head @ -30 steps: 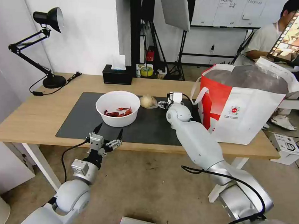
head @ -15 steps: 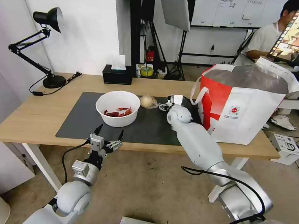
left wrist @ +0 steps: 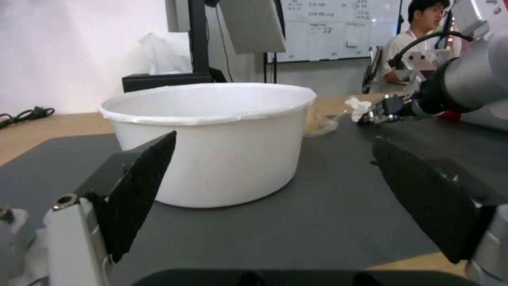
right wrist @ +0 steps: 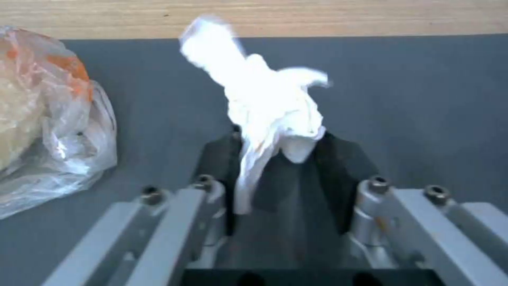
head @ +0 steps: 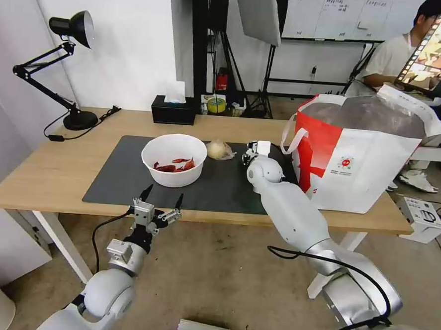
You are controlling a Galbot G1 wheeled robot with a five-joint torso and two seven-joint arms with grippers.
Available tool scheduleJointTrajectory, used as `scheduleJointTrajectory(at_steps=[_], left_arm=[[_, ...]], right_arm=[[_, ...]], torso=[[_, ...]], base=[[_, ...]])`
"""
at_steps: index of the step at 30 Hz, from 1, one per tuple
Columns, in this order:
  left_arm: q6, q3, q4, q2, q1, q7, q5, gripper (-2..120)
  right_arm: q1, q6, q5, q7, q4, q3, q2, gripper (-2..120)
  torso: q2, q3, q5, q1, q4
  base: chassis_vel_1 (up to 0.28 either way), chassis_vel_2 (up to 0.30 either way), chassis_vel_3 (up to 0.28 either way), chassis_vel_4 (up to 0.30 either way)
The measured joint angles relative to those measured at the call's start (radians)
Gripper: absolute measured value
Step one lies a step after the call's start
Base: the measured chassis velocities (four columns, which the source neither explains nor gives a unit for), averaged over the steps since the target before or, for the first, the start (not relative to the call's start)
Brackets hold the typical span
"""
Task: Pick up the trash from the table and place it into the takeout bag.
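On the table (head: 56, 170), the takeout bag (head: 365, 159) stands at 3 o'clock of the dark mat (head: 125, 174). The white bowl (head: 173, 159) sits left of mid-mat, the wrapped ball (head: 218, 149) just beside it at 2 o'clock. The right gripper (right wrist: 278, 153) pinches the paper wad (right wrist: 264, 103) over the mat; the left gripper (head: 161, 198) hangs spread apart at the bowl's 6 o'clock.

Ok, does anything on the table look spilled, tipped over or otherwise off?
Nothing spilled or tipped. The bowl sits upright on the mat with red scraps inside, the wrapped ball lies beside it, and the bag stands open. The right gripper is pinching the paper wad.
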Motion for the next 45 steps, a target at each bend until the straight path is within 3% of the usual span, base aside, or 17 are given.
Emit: scheduleJointTrajectory(at_steps=[5, 7, 10, 13, 19, 22, 30, 33, 36, 39, 45], left_arm=[[0.000, 0.003, 0.001, -0.002, -0.001, 0.000, 0.000, 100], [-0.001, 0.007, 0.002, -0.004, -0.002, 0.000, 0.002, 100], [-0.002, 0.009, 0.002, -0.004, -0.001, 0.000, 0.004, 100], [-0.002, 0.009, 0.002, -0.004, -0.001, 0.000, 0.004, 100], [-0.003, 0.009, -0.005, -0.001, 0.008, 0.000, 0.006, 100], [-0.003, 0.005, -0.013, 0.000, 0.021, 0.000, 0.008, 100], [0.001, 0.002, -0.027, -0.002, 0.045, -0.001, 0.015, 100], [0.004, -0.005, -0.038, -0.002, 0.056, -0.002, 0.021, 100], [0.005, -0.009, -0.041, -0.002, 0.061, -0.003, 0.023, 100], [0.005, -0.016, -0.047, -0.004, 0.075, -0.003, 0.029, 100], [0.006, -0.011, -0.048, -0.013, 0.080, -0.004, 0.035, 100]], right_arm=[[-0.002, 0.001, 0.001, -0.001, 0.009, 0.000, -0.003, 22], [-0.014, 0.007, 0.001, -0.002, 0.038, -0.003, -0.016, 7], [-0.032, 0.010, -0.001, -0.001, 0.078, -0.010, -0.035, 0], [-0.044, 0.010, -0.002, 0.000, 0.114, -0.017, -0.055, 0], [-0.104, -0.004, 0.023, 0.017, 0.311, -0.055, -0.153, 0], [-0.156, -0.036, 0.077, 0.039, 0.515, -0.065, -0.229, 0], [-0.202, -0.066, 0.124, 0.066, 0.765, -0.053, -0.318, 0], [-0.213, -0.077, 0.125, 0.077, 0.898, -0.008, -0.388, 0], [-0.215, -0.079, 0.127, 0.080, 0.930, 0.013, -0.412, 0], [-0.217, -0.089, 0.173, 0.099, 1.002, 0.103, -0.490, 0], [-0.183, -0.108, 0.290, 0.153, 1.029, 0.215, -0.601, 0]], torso=[[0.000, 0.000, 0.0000, 0.000, -0.0002], [0.000, 0.000, 0.0000, 0.000, -0.0001], [0.000, 0.000, 0.0001, 0.000, -0.0001], [0.000, 0.000, 0.0001, 0.000, -0.0001], [0.000, 0.000, 0.0002, 0.000, -0.0001], [0.000, 0.000, 0.0001, 0.000, -0.0001], [0.000, 0.000, 0.0002, 0.000, 0.0000], [0.000, 0.000, 0.0001, 0.000, -0.0001], [0.000, 0.000, 0.0003, 0.000, -0.0001], [0.000, 0.000, 0.0001, 0.000, -0.0002], [0.000, 0.000, 0.0004, 0.000, -0.0003]], base=[[0.000, 0.000, 0.000, 0.000], [0.000, 0.000, 0.000, 0.000], [0.000, 0.000, 0.000, 0.000], [0.000, 0.000, 0.000, 0.000], [0.000, 0.000, 0.000, 0.000], [0.000, 0.000, 0.000, 0.000], [0.000, 0.000, 0.000, 0.000], [0.000, 0.000, 0.000, 0.000], [0.000, 0.000, 0.000, 0.000], [0.000, 0.000, 0.000, 0.000], [0.000, 0.000, 0.000, 0.000]])
